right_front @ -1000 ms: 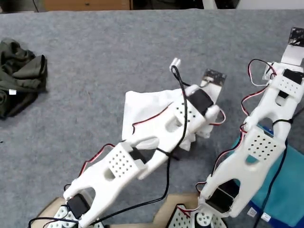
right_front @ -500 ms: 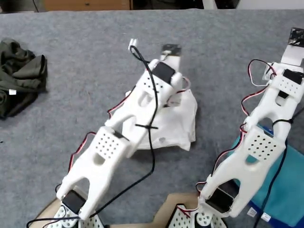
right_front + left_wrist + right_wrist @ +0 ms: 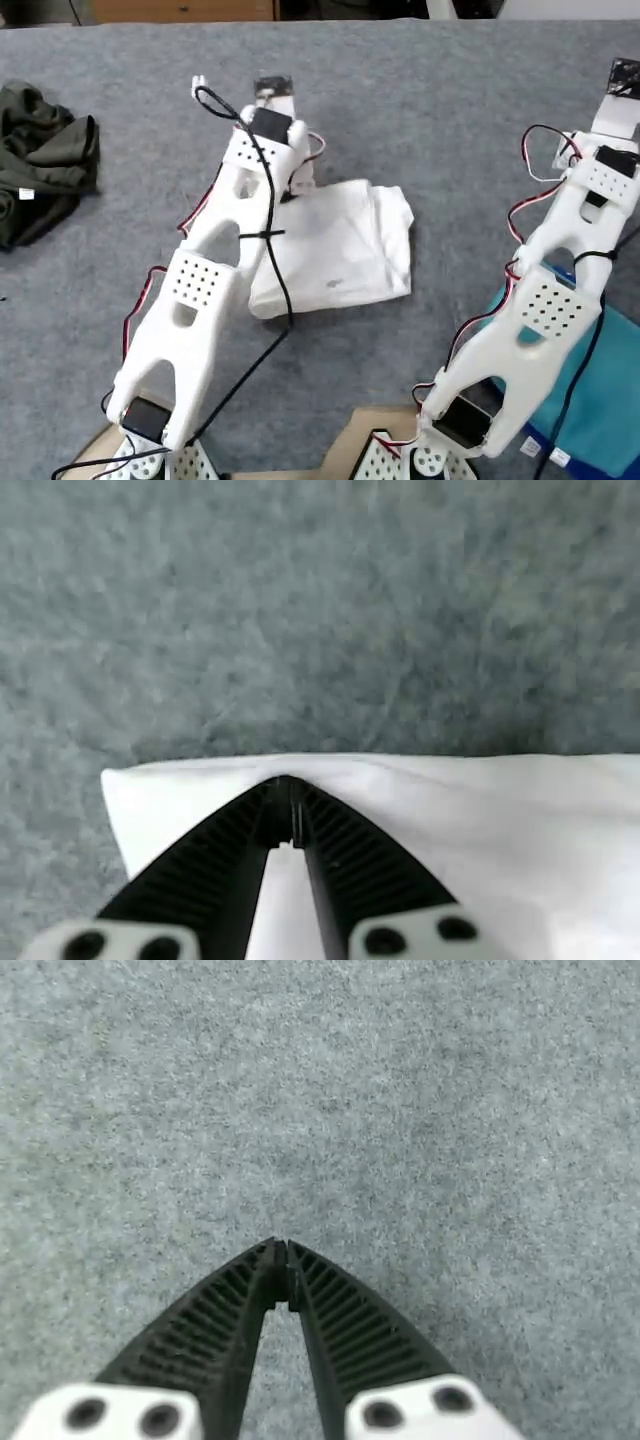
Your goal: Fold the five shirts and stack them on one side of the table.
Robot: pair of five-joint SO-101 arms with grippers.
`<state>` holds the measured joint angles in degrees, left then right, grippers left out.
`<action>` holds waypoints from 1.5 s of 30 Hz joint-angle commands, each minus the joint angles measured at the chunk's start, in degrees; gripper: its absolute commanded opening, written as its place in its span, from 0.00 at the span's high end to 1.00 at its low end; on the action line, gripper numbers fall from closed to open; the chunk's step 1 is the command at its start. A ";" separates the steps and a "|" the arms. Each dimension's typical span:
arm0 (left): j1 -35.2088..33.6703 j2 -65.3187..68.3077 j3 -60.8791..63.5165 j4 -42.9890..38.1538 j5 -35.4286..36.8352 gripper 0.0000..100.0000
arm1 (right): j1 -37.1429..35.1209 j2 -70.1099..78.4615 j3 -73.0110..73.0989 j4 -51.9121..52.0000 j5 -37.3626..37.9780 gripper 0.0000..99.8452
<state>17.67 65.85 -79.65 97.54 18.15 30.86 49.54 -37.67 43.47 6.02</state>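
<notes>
A white shirt lies folded in the middle of the grey table. My left gripper is shut on its far left edge, which the left wrist view shows as a white fold pinched between the black fingers. In the high view the left arm stretches from the near edge across the shirt's left side. My right gripper is shut with nothing in it, over bare grey cloth. The right arm stands along the table's right side.
A crumpled dark olive shirt lies at the far left edge. A teal shirt lies under the right arm at the near right corner. Bare grey table spreads beyond the white shirt.
The left arm has swung left and farther away, pulling the white shirt's edge over with it; the shirt now lies folded over. The right arm has kept still.
</notes>
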 commanded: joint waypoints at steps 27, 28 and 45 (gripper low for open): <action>-20.13 -38.55 36.04 3.25 -17.41 0.98 | -34.07 -2.33 -37.85 58.99 23.65 0.99; -20.22 -42.86 42.02 3.16 -17.93 0.98 | -35.91 -3.21 -36.09 58.99 23.65 0.99; -28.57 -65.36 113.67 -67.08 -14.77 0.98 | -55.69 -13.23 -4.09 57.67 23.65 0.99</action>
<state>-10.20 2.11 32.00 39.16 1.80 -24.00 35.21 -41.27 101.23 29.32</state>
